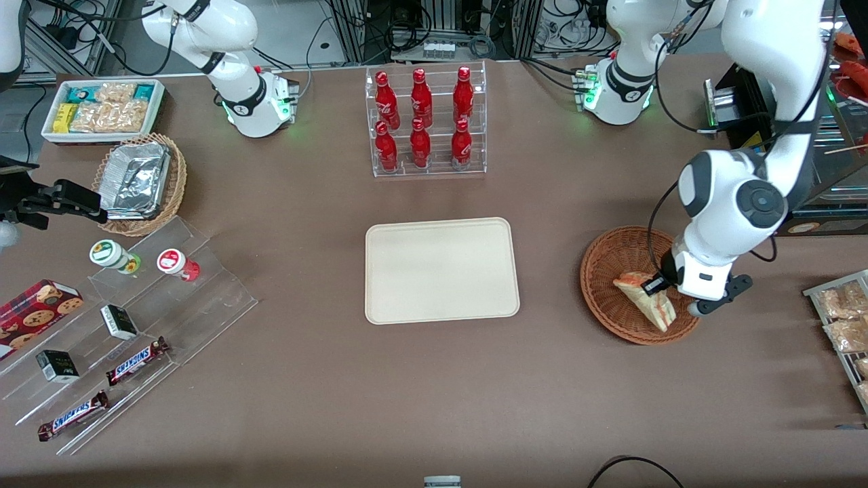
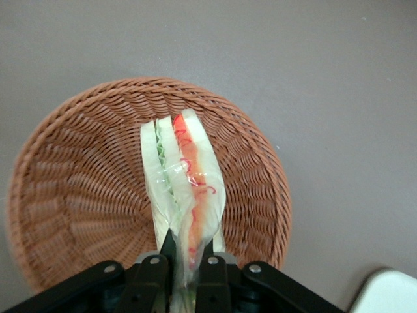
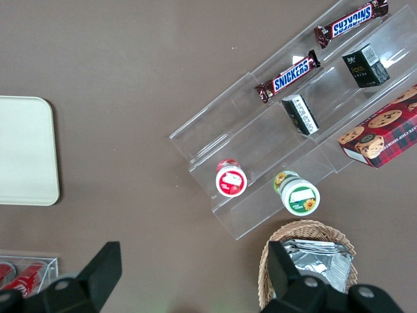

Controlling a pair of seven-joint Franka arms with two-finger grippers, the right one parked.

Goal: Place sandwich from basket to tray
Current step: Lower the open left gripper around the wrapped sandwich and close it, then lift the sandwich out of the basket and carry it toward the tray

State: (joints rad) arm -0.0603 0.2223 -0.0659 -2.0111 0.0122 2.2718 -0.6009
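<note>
While jaws (image 2: 183, 264) pinch it, the sandwich (image 2: 186, 182) hangs over basket (image 2: 78, 189).

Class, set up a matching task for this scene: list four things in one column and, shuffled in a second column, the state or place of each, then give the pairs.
Things:
1. sandwich
2. tray
3. basket
4. gripper

States:
A. bare, nearer the parked arm's end than the basket
B. shut on the sandwich's end
C. wrapped, pinched between the fingers, over the basket
D. woven, beneath the sandwich

Pairs: 1-C, 2-A, 3-D, 4-B

Wrapped sandwich (image 2: 186, 189) over wicker basket (image 2: 78, 195), fingers (image 2: 153, 277) pinching.
</note>
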